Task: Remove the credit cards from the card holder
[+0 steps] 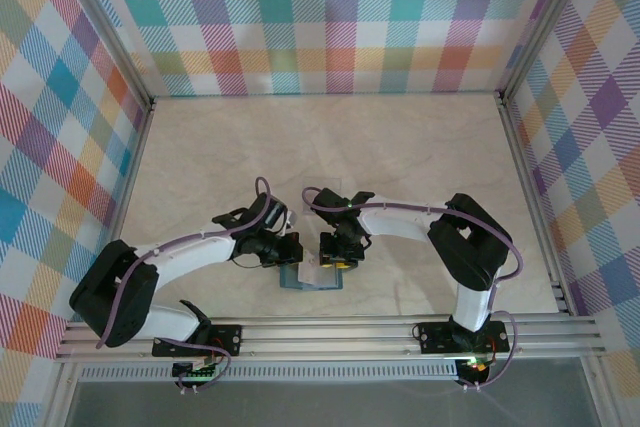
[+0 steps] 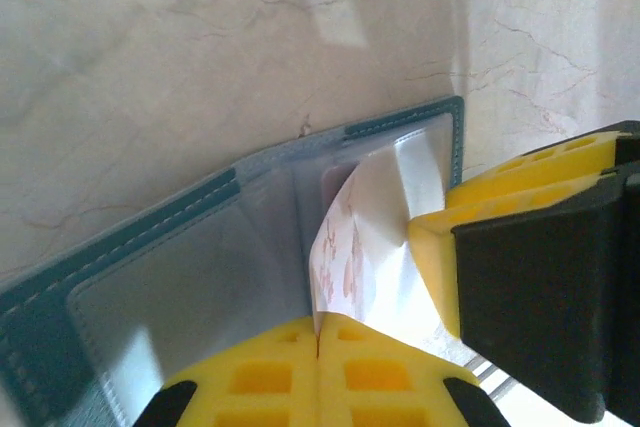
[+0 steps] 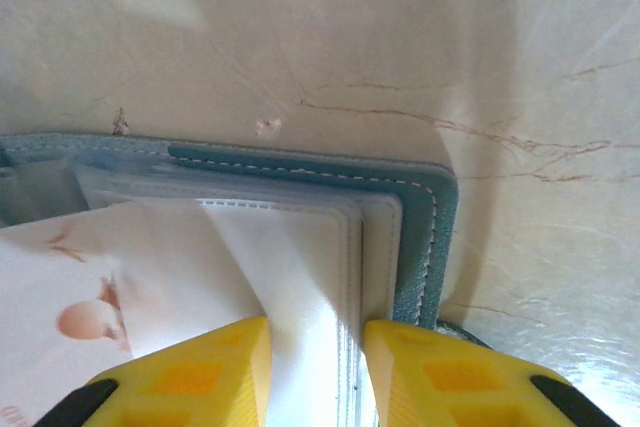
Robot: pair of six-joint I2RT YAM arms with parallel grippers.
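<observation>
The teal card holder (image 1: 297, 278) lies open near the table's front edge, between both grippers. In the left wrist view its slate-blue inside and clear sleeves (image 2: 170, 297) face me. A white insert with reddish print sits in a raised clear sleeve, and my left gripper (image 2: 318, 347) is shut on the sleeve's edge. My right gripper (image 3: 317, 367) is part open over the right edge of the holder's stack of sleeves (image 3: 330, 247), its yellow fingers apart, beside the teal stitched cover (image 3: 432, 227). The same insert (image 3: 70, 287) shows at the left there. From above, the left gripper (image 1: 288, 251) and right gripper (image 1: 338, 255) almost touch.
The marble-look table (image 1: 400, 147) stretches away behind the holder. Plaid walls with metal rails (image 1: 130, 97) close in three sides. The arm bases stand on the aluminium rail (image 1: 330, 332) at the front. The right gripper's black body (image 2: 550, 297) sits close beside the left fingers.
</observation>
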